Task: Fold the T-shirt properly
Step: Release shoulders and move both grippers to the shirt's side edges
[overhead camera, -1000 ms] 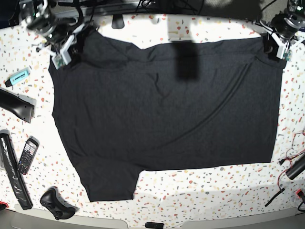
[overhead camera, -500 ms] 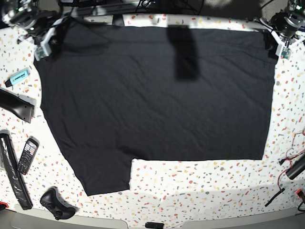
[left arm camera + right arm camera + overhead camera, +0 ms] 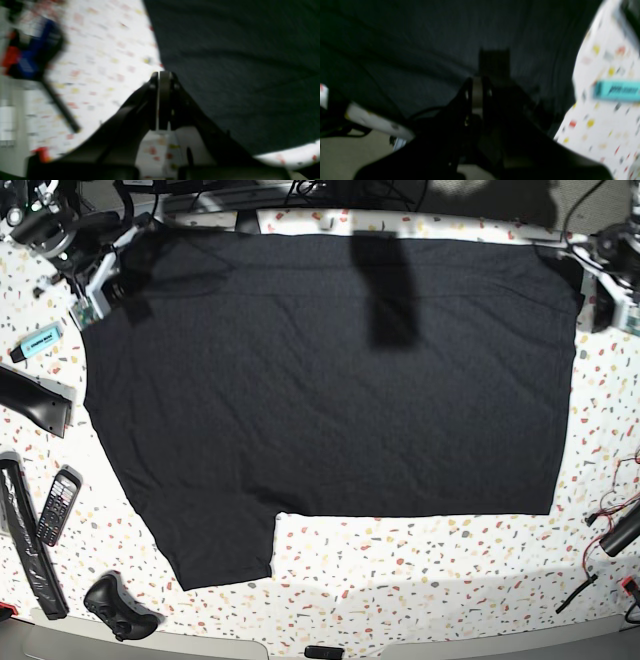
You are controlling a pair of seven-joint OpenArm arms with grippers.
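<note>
- My left gripper (image 3: 160,75) has its jaws pressed together, only a thin slit between them.
- My right gripper (image 3: 477,82) is closed too, its dark fingers (image 3: 466,95) side by side.
- Both my arms reach to the far corners, wide apart.

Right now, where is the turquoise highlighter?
In the base view, the turquoise highlighter lies on the table's left side, just left of the T-shirt.

Plain black T-shirt (image 3: 330,370), white table (image 3: 420,580) speckled red-yellow-grey, turquoise highlighter (image 3: 37,341)
</note>
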